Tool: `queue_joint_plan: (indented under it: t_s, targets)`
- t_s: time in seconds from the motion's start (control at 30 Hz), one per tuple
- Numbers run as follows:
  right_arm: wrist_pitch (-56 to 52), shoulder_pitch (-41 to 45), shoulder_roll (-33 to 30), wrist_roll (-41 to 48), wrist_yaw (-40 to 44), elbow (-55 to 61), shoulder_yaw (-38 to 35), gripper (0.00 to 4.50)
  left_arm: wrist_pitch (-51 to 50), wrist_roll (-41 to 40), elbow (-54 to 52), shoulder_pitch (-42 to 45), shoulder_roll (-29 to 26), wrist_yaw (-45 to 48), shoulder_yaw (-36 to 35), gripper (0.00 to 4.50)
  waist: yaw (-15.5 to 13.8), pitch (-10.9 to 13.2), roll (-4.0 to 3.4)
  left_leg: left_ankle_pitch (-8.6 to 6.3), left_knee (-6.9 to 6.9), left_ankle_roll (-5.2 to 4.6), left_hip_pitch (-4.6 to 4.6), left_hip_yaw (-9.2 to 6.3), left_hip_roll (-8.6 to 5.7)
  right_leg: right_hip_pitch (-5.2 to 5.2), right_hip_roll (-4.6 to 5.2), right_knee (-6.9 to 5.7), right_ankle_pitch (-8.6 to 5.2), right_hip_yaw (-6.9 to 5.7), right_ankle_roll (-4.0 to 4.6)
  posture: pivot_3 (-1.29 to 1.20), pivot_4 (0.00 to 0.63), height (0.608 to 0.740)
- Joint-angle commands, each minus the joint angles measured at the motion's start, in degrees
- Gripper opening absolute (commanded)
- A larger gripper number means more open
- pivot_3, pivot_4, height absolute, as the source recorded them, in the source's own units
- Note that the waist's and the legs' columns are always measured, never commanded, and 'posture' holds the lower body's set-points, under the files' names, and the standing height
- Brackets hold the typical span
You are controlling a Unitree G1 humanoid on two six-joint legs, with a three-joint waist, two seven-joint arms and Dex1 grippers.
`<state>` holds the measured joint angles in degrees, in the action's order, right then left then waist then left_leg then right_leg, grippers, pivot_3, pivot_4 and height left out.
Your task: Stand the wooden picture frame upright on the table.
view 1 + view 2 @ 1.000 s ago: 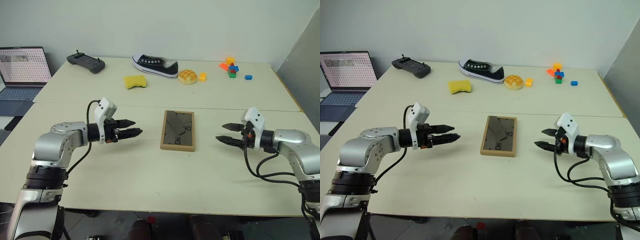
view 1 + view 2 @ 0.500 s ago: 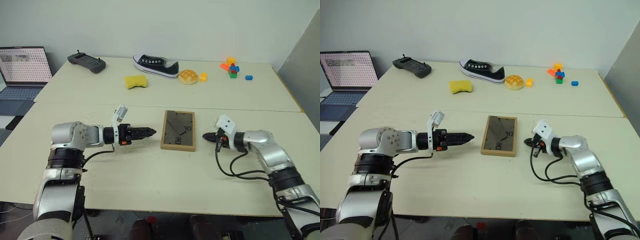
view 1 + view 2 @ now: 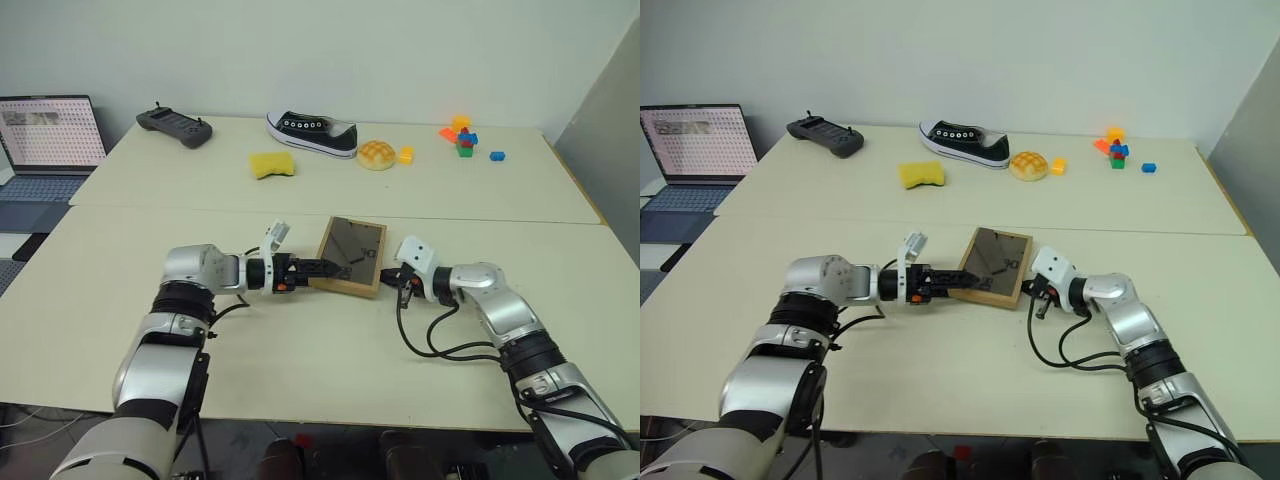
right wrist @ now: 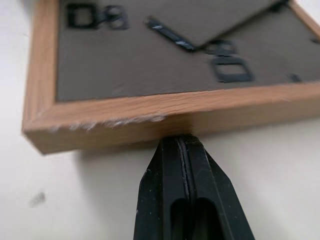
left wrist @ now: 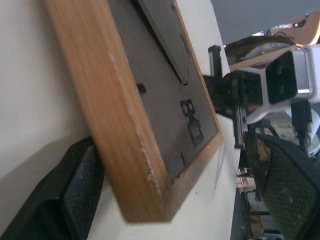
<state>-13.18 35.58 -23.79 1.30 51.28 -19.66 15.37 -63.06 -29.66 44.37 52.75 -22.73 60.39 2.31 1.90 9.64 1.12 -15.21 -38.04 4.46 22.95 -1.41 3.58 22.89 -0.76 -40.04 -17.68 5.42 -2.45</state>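
Left eye view: wooden picture frame (image 3: 352, 256) lies just left of centre of the picture on the near half of the table (image 3: 300, 370), dark back face up, skewed a little clockwise, its left edge tilted up. Left gripper (image 3: 325, 268) comes in from the left, fingers spread wide around the frame's left edge; left wrist view shows one finger (image 5: 60, 195) under the wood rim and the other above the back panel, not clamped. Right gripper (image 3: 388, 277) comes in from the right, fingers pressed together, holding nothing; right wrist view puts the tips (image 4: 184, 150) touching the frame's wooden side edge.

Far half of table, upper part of the picture: black game controller (image 3: 173, 125), yellow sponge (image 3: 271, 164), black-and-white shoe (image 3: 311, 133), bun (image 3: 376, 154), coloured blocks (image 3: 462, 137). Laptop (image 3: 48, 140) at upper left, beside the table.
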Motion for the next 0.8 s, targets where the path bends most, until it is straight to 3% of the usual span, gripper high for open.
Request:
queue_joint_plan:
  t_s: [0.03, 0.17, 0.5, 0.67, 0.8]
  targets:
    - [0.7, 0.0, -0.3, -0.2, 0.1, 3.2, -0.4, 0.0, 3.4, 3.2, 4.1, -0.2, 2.7, 0.4, 1.8, 4.46, -0.2, 0.0, 0.01, -0.03, -0.01, -0.06, -0.01, -0.01, -0.02, -0.05, 0.02, 0.03, 0.0, -0.04, 0.0, 0.0, 0.15, 0.74]
    - [0.7, -0.6, -0.6, -0.7, -0.2, 3.4, -0.4, 0.0, 5.8, 3.5, 5.5, -0.2, 4.5, 0.8, 0.2, 4.46, -0.3, 0.0, -0.01, -0.08, -0.02, -0.14, -0.11, -0.09, -0.02, -0.24, 0.04, 0.07, 0.0, -0.14, 0.0, 0.0, 0.15, 0.74]
    - [0.6, -2.4, -3.2, -1.3, -1.6, 5.1, -2.4, 0.0, 4.0, 1.0, 5.4, 1.7, 3.7, -0.4, -6.4, 2.59, 0.1, 0.0, 0.0, -0.09, 0.02, -0.16, -0.11, -0.14, 0.0, -0.25, 0.03, 0.11, -0.01, -0.19, -0.01, 0.0, 0.15, 0.74]
    - [-0.9, -4.4, -7.9, -0.4, -1.5, 9.3, -5.5, 0.0, 0.1, -1.7, 0.4, 0.1, 4.5, -3.4, -10.6, 1.59, 0.1, 0.0, 0.0, -0.09, 0.02, -0.17, -0.08, -0.13, 0.01, -0.2, 0.01, 0.1, -0.01, -0.17, -0.01, 0.0, 0.15, 0.74]
    - [-4.6, -4.2, -10.2, 2.4, -2.3, 13.6, -10.0, 0.0, -3.4, -4.0, -8.1, -2.6, 5.7, -6.6, -12.1, 1.31, 0.1, 0.0, 0.0, -0.09, 0.04, -0.17, -0.06, -0.12, 0.01, -0.18, 0.02, 0.1, -0.01, -0.12, -0.01, 0.0, 0.15, 0.74]
